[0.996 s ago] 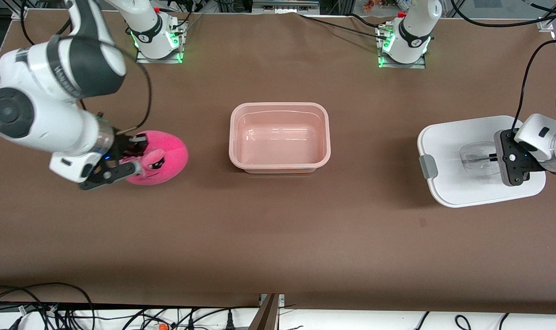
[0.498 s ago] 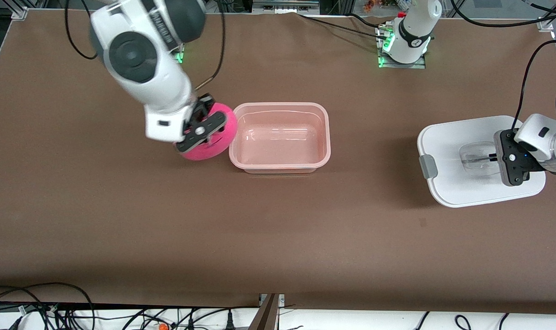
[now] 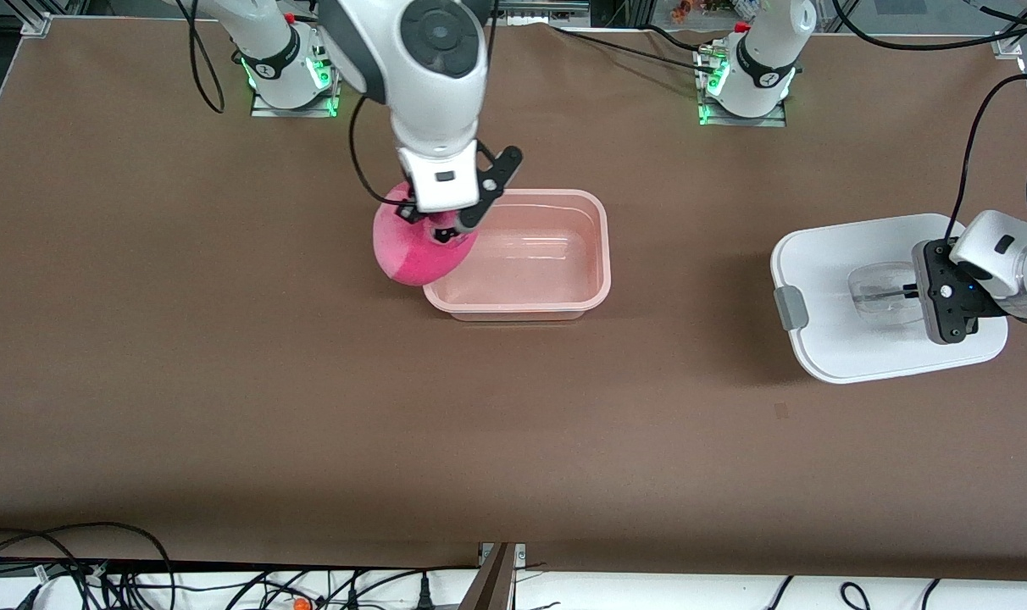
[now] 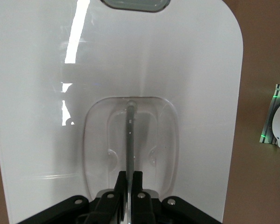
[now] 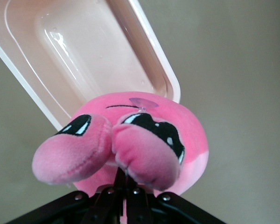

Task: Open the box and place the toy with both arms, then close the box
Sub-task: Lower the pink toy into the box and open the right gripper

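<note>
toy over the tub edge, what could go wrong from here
1. The pink plush toy hangs from the right gripper over the rim of the pink tub, so released now it may land outside or nudge the tub.
2. The left gripper pinches only the thin handle of the white lid, which may slip.

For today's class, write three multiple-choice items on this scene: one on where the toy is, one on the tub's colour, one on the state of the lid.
1. Where is the toy?
A. held over the tub's rim at the right arm's end
B. lying on the lid
C. on the bare table beside the lid

2. What colour is the tub?
A. blue
B. pale pink
C. black

3. What state is the lid in?
A. clipped onto the tub
B. off the tub, held up at the left arm's end
C. standing on edge

Answers:
1 A: the right gripper holds it there.
2 B: walls and floor are pale pink.
3 B: the left gripper grips its clear handle.
</note>
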